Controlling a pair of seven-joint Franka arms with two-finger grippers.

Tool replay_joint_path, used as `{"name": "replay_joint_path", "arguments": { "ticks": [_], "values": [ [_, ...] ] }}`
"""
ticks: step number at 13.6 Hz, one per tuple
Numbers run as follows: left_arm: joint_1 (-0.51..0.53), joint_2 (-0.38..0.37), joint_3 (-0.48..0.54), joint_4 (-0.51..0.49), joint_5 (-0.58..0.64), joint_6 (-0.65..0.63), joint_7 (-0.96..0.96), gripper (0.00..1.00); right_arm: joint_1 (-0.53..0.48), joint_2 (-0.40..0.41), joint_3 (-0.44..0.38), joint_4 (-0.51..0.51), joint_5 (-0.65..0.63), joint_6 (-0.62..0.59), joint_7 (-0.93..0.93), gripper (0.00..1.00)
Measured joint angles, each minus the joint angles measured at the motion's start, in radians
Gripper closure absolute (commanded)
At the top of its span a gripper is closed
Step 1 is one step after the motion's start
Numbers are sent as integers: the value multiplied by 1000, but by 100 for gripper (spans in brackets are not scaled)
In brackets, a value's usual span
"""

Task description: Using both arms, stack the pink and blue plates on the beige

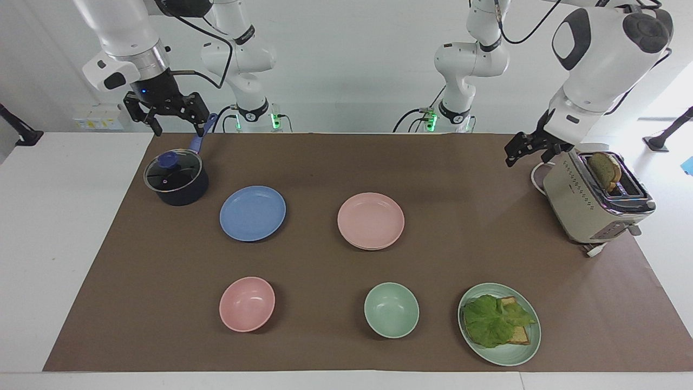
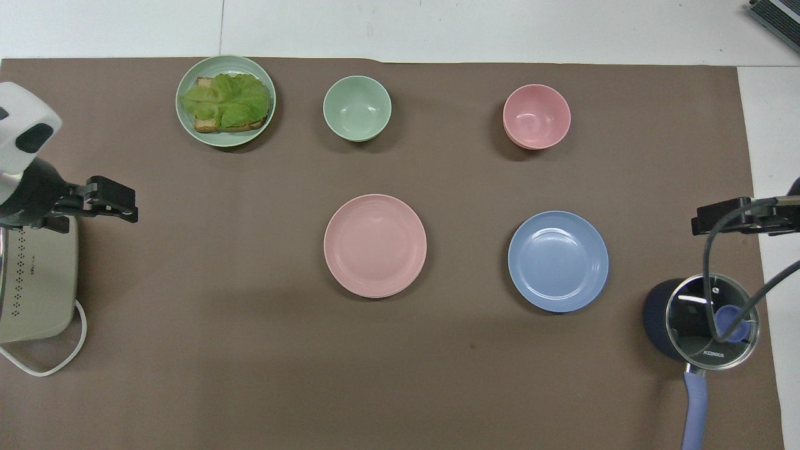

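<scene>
The pink plate [image 1: 371,219] [image 2: 375,244] lies mid-mat. A thin second rim shows under its edge, and the beige plate itself is hidden. Beside it, toward the right arm's end, the blue plate [image 1: 252,212] [image 2: 557,260] lies alone on the mat. My left gripper [image 1: 521,148] [image 2: 119,205] hangs open and empty in the air beside the toaster, well away from the plates. My right gripper [image 1: 180,129] [image 2: 703,224] waits open and empty high above the table.
A dark lidded pot [image 1: 176,177] with a blue handle stands at the right arm's end. A beige toaster [image 1: 595,197] holding bread stands at the left arm's end. Farther from the robots are a pink bowl [image 1: 247,304], a green bowl [image 1: 391,310] and a green plate [image 1: 533,346] with a lettuce sandwich.
</scene>
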Motion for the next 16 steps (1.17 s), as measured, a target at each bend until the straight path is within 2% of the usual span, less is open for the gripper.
{"name": "replay_joint_path", "arguments": {
  "ticks": [6, 16],
  "values": [
    [30, -36, 1, 110, 55, -108, 111, 0, 0, 0, 0, 0, 0, 0, 0, 0],
    [29, -38, -10, 122, 56, -108, 119, 0, 0, 0, 0, 0, 0, 0, 0, 0]
  ]
}}
